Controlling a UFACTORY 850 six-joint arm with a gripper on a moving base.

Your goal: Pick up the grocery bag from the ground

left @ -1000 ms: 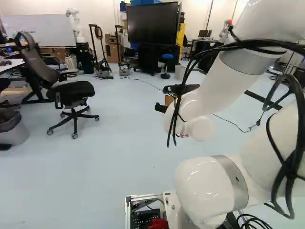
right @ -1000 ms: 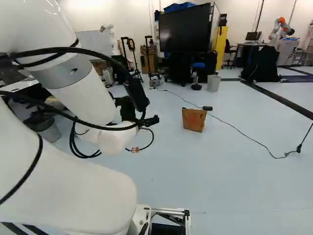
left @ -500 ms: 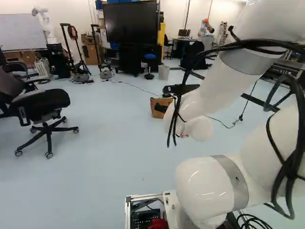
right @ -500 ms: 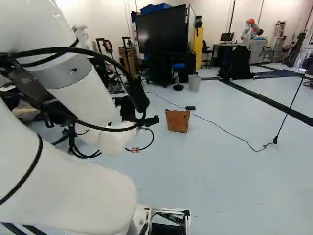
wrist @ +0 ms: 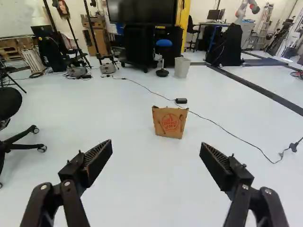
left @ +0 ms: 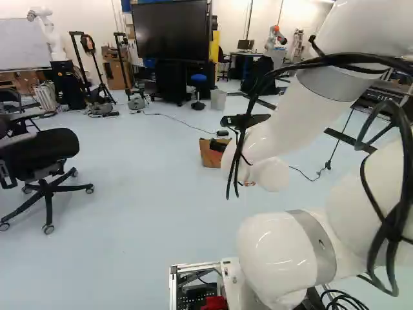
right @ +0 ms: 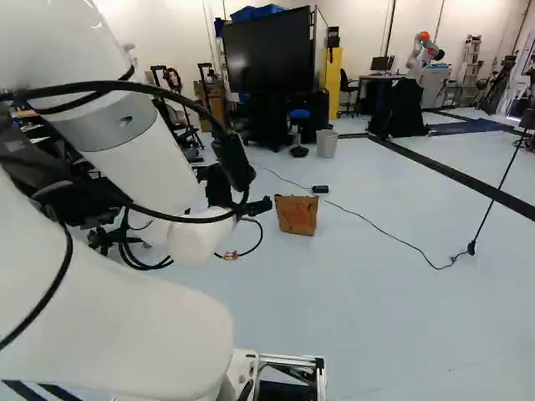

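Note:
My gripper (right: 261, 205) shows as a dark shape at the arm's end in the right base view, just left of the brown paper grocery bag (right: 297, 215). In the wrist view the gripper (wrist: 156, 153) has its two fingers spread wide with nothing between them. Upright on the floor, the bag (wrist: 170, 122) with its red print stands some way ahead, roughly in line with the gap. In the left base view the wrist covers part of the bag (left: 209, 155).
A black cable with a small box (wrist: 181, 100) runs across the floor behind the bag. An office chair (left: 45, 165) stands at the left. Farther back are a blue stool (wrist: 163, 43), a grey bin (wrist: 182, 67), a large screen (right: 269, 52) and another robot (right: 424, 52).
The base has turned right, so the scene has shifted left in both base views, and it looks a little nearer. The arm has kept its pose, and the bag has stayed in place on the floor.

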